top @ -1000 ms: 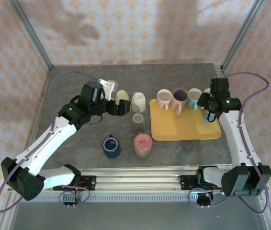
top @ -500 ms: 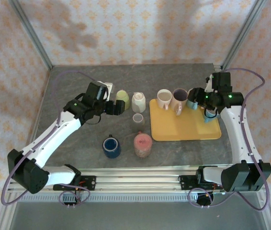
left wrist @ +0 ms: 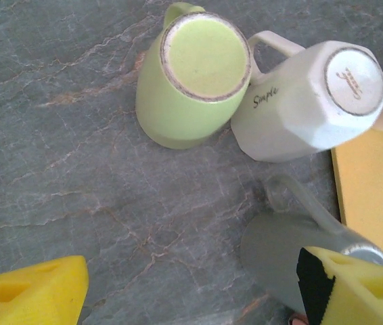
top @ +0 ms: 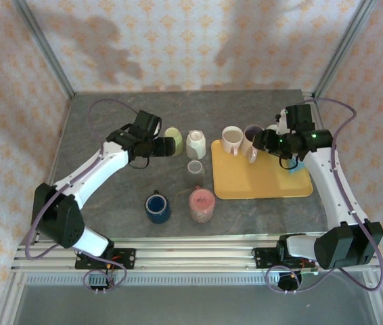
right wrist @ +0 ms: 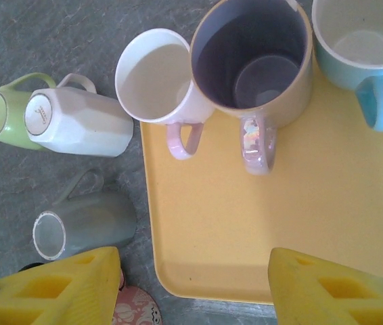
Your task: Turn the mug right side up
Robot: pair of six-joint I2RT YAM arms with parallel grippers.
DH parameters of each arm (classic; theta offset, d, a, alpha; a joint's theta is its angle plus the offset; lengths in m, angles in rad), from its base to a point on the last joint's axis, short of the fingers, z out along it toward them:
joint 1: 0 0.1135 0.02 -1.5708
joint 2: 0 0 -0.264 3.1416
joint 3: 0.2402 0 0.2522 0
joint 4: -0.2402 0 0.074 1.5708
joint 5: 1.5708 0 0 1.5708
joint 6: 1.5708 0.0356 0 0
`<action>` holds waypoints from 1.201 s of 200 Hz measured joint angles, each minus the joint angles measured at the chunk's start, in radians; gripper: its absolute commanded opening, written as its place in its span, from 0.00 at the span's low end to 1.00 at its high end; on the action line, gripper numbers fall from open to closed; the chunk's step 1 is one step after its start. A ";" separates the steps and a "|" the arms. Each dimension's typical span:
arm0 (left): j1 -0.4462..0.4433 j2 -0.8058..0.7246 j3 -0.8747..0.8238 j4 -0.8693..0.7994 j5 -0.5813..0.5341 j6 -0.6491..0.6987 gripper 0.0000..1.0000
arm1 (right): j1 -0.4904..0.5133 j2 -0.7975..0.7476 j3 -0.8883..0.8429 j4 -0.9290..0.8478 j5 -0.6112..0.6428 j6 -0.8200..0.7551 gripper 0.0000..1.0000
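While the green, white & grey mugs all sit base-up on the grey table (top: 259, 213), the green mug (left wrist: 195, 74) is the one nearest the left gripper (left wrist: 191, 284). It stands upside down toward the back-centre of the table, left of the yellow tray (right wrist: 245, 230), w/ its handle on the far side in the left wrist view. The left gripper's jaws are spread wide w/ nothing btwn them but bare table. In the top view the gripper sits just left of the green mug; contact can't be told.

Just beside the green mug is the white mug (left wrist: 313, 95), also inverted, "Simple" printed on its side, handle toward the green one. Nearer the arms' bases stands the grey mug (left wrist: 279, 250), inverted too & partly hidden behind one yellow finger (left wrist: 361, 284).

The right gripper (right wrist: 191, 271) hangs above the tray near its upright mugs, jaws released & wide apart, holding nothing. Along the tray's far edge three mugs stand mouth-up in a row: pink-handled mug (right wrist: 154, 78), purple-lined mug (right wrist: 252, 57), blue mug (right wrist: 357, 47). At the front of the table are a dark blue mug (top: 158, 205), mouth up, & a pink patterned mug (top: 201, 203) next to it.
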 measured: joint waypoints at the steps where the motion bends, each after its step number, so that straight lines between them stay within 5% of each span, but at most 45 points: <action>1: 0.000 0.003 0.002 -0.001 0.000 -0.001 0.80 | 0.000 0.000 0.000 0.000 0.000 0.000 0.60; 71: -0.010 -0.114 -0.044 -0.073 0.057 -0.012 0.90 | 0.023 0.000 -0.037 0.003 -0.026 -0.007 0.60; 104: -0.138 -0.126 -0.057 -0.047 0.091 0.120 0.96 | 0.031 0.001 -0.044 0.003 -0.034 -0.015 0.60; 152: -0.192 0.045 0.124 -0.082 0.098 0.195 0.95 | 0.031 -0.014 -0.081 0.006 -0.036 -0.015 0.61; 240: -0.263 0.248 0.208 -0.111 0.087 -0.143 0.87 | 0.031 -0.058 -0.143 0.037 -0.037 -0.011 0.62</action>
